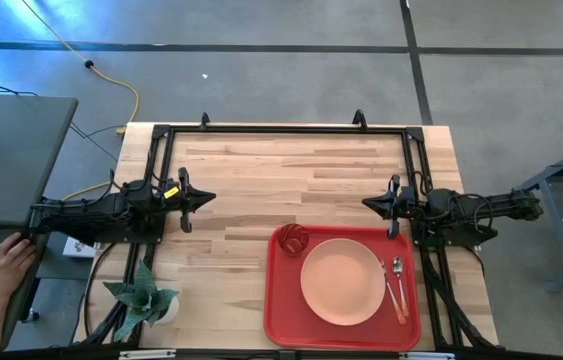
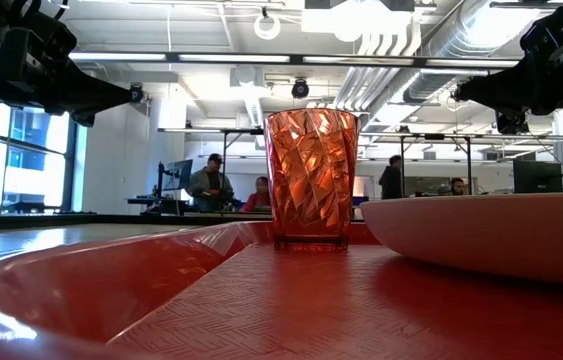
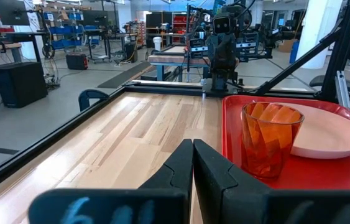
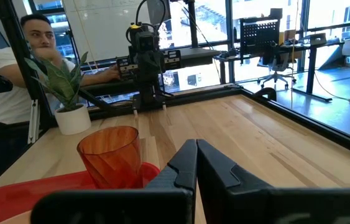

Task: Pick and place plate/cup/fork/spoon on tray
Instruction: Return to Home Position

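The red tray (image 1: 279, 300) lies at the table's near right. On it rest the peach-pink plate (image 1: 342, 280), the orange-red cup (image 1: 293, 238) upright at its far left corner, and the fork (image 1: 389, 285) and spoon (image 1: 400, 285) side by side along its right side. The cup also shows in the low view (image 2: 311, 178) and in the left wrist view (image 3: 270, 147). My left gripper (image 1: 207, 198) is shut and empty over the table's left. My right gripper (image 1: 369, 204) is shut and empty just beyond the tray's far edge.
A small potted plant (image 1: 146, 295) stands at the table's near left corner. A person's hand (image 1: 6, 262) rests on a desk left of the table. A black frame (image 1: 281, 130) runs along the table's far and side edges. Bare wood lies between the two grippers.
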